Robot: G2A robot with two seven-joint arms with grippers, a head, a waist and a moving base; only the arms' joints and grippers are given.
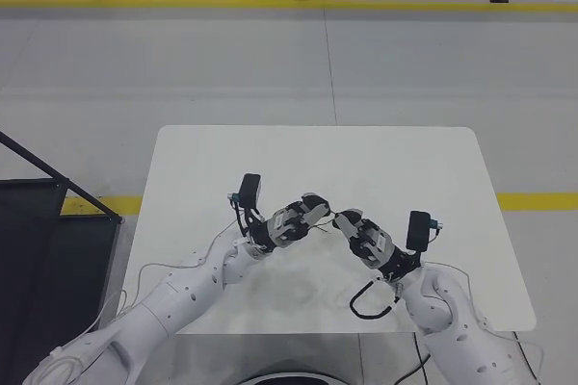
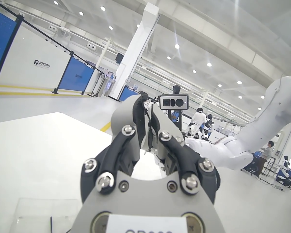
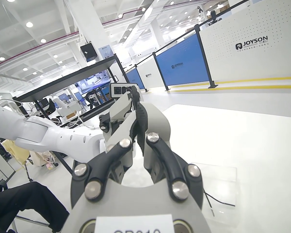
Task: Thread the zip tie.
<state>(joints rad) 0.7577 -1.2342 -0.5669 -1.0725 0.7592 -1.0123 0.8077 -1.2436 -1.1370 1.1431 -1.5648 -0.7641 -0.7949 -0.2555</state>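
Holding the zip tie point(image 1: 329, 214) up in the air over the middle of the white worktop point(image 1: 443, 164), strung between two claws meeting tip to tip. Pinching one part of the thin black strap in the left claw point(image 2: 146, 109), closed down narrow on it. Gripping, apparently, the other end in the right claw point(image 3: 135, 95), pressed together with something black at the tips, too small for telling head from tail. Judging the step in hand as feeding the tail into the head, not yet visibly done. Doing it well by keeping the head's slot square to the tail, holding the tail close to its tip against buckling, advancing along the strap's own line in small strokes, and avoiding any twist between the wrists. Watching for the strap bowing sideways instead of entering, and backing off rather than forcing.
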